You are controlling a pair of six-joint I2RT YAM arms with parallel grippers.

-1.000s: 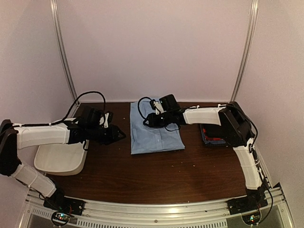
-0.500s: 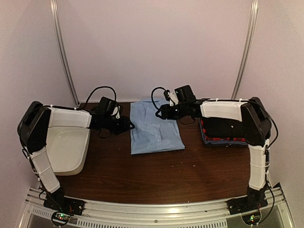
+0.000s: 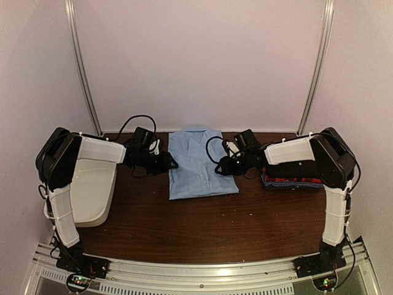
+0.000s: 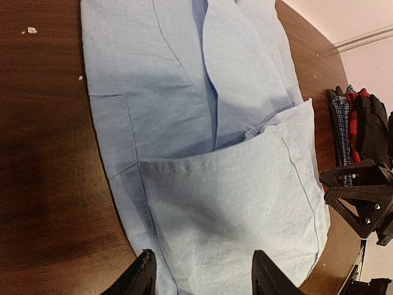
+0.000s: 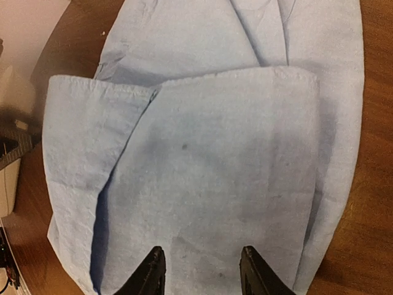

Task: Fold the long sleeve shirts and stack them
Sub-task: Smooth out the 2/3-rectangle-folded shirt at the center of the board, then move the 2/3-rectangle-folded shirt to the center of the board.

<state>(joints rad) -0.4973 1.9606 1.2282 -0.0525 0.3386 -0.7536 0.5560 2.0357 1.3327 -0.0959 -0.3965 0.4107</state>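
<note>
A light blue collared shirt (image 3: 199,166) lies folded flat at the middle back of the table, its lower part turned up over the front (image 4: 209,153) (image 5: 209,153). My left gripper (image 3: 171,163) hovers at its left edge, jaws open over the cloth (image 4: 204,276) with nothing pinched. At the shirt's right edge my right gripper (image 3: 221,167) is also open above the fold (image 5: 201,267). Folded shirts in black, red and blue check form a stack (image 3: 288,177) (image 4: 356,117) to the right, partly hidden behind the right arm.
A white plastic tub (image 3: 92,190) stands at the left under the left arm. Dark wooden table (image 3: 202,227) extends in front of the shirt. Pale walls and two metal poles (image 3: 83,67) close the back.
The left arm came down and across to the shirt's left edge. The right gripper came off the shirt's upper part down to its right edge, uncovering more of the stack.
</note>
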